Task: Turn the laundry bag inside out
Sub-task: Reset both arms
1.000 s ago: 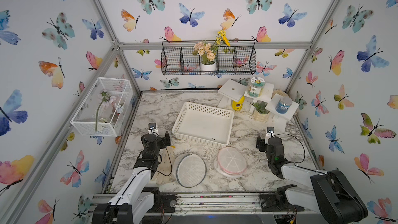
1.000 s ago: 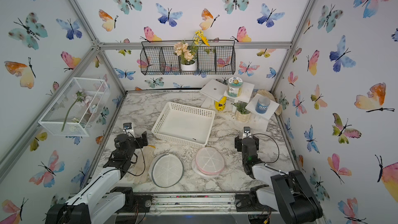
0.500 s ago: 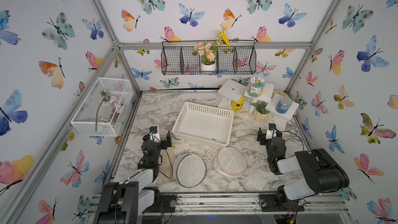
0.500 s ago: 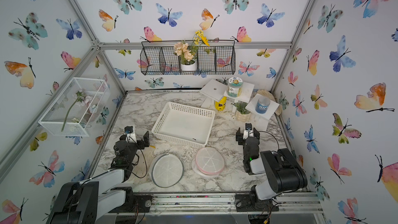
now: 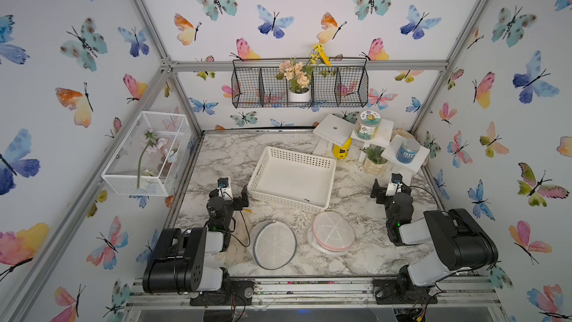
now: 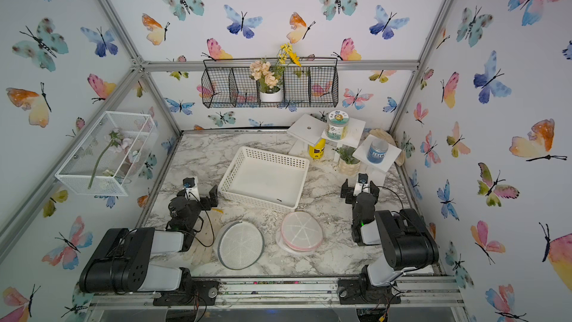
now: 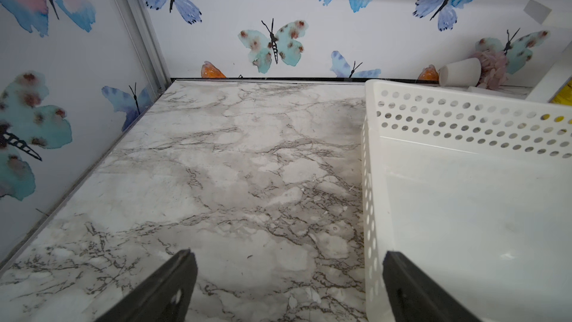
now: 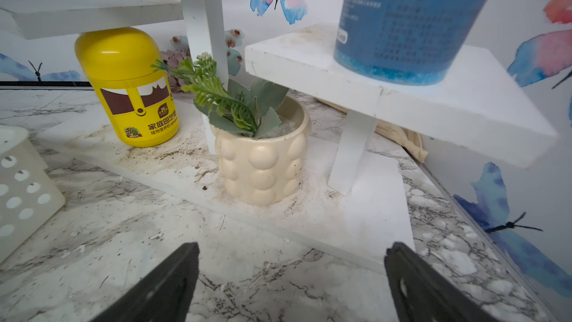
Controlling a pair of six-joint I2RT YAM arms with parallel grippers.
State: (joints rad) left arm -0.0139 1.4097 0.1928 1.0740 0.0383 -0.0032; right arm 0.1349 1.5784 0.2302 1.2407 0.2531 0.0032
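Both the left gripper (image 7: 286, 255) and right gripper (image 8: 292, 247) stand wide open, empty. Grey-rimmed laundry bag (image 5: 274, 244) lies flat at lower centre, long axis nearly vertical.

White perforated basket (image 5: 291, 204) mid-desk (image 5: 223, 153). Yellow bottle (image 8: 130, 88) just beside cream plant pot (image 8: 263, 165) on white stand (image 8: 464, 113) base; blue tub (image 8: 408, 20) on upper shelf.

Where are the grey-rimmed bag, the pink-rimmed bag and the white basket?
grey-rimmed bag (image 5: 274, 244): in a top view, centre of mesh.
pink-rimmed bag (image 5: 332, 233): in a top view, centre of mesh.
white basket (image 5: 294, 182): in a top view, bare floor.
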